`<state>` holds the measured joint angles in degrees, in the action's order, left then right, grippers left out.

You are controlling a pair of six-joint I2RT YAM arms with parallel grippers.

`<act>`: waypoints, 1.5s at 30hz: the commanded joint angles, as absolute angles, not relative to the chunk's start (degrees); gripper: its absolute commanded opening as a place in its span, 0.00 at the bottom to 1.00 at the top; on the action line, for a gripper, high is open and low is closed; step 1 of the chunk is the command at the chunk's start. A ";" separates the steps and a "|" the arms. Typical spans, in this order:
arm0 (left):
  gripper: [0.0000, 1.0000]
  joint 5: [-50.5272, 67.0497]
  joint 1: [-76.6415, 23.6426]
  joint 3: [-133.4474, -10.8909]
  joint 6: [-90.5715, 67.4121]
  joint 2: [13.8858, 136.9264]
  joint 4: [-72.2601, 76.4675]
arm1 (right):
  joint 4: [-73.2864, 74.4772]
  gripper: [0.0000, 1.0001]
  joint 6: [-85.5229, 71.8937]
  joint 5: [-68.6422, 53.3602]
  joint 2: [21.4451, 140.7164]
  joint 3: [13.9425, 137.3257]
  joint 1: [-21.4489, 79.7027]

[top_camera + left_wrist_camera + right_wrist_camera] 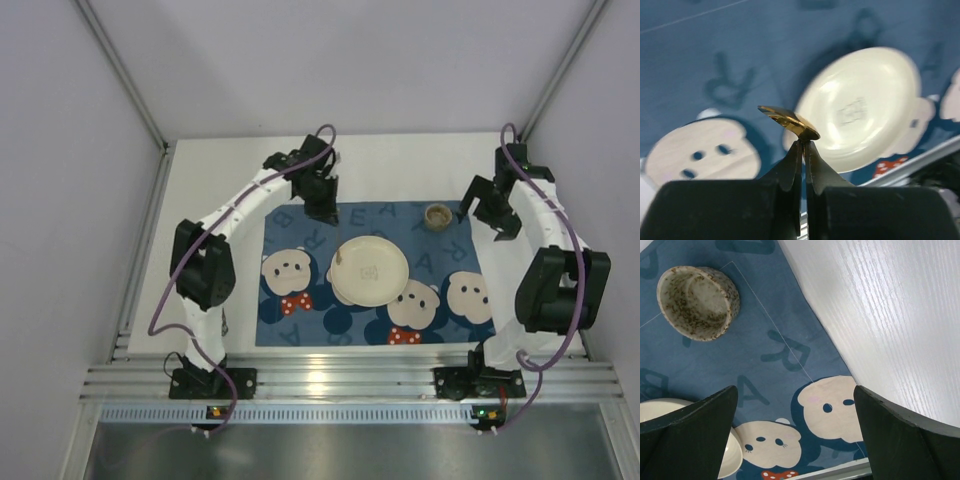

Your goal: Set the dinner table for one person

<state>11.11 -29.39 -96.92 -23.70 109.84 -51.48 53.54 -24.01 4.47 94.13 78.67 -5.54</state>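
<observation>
With gold utensil (790, 121) pinched tight in left pincer (804, 146) and right pincer (795, 397) gaping empty: lower slowly, level it, lay it just beside plate (860, 105), on placemat (765, 325) spread over white worktop (400, 160).

Left gripper (803, 145) jaws pinched together; right gripper (795, 395) jaws spread wide.
</observation>
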 commanded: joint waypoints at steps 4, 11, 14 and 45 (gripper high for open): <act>0.00 19.51 -39.10 -115.20 -34.96 120.31 -47.47 | 58.78 1.00 -24.60 5.18 86.31 78.57 -5.89; 0.00 19.16 -48.51 -115.66 -44.91 126.81 -33.25 | 63.10 1.00 -26.89 7.20 75.43 79.02 -5.80; 0.00 18.72 -51.94 -117.15 -47.10 130.76 -30.42 | 66.00 1.00 -27.60 7.03 71.21 79.10 -5.80; 0.80 -18.70 -51.98 -97.08 -50.17 100.58 -50.94 | 74.62 1.00 -29.18 -2.37 57.04 79.19 12.56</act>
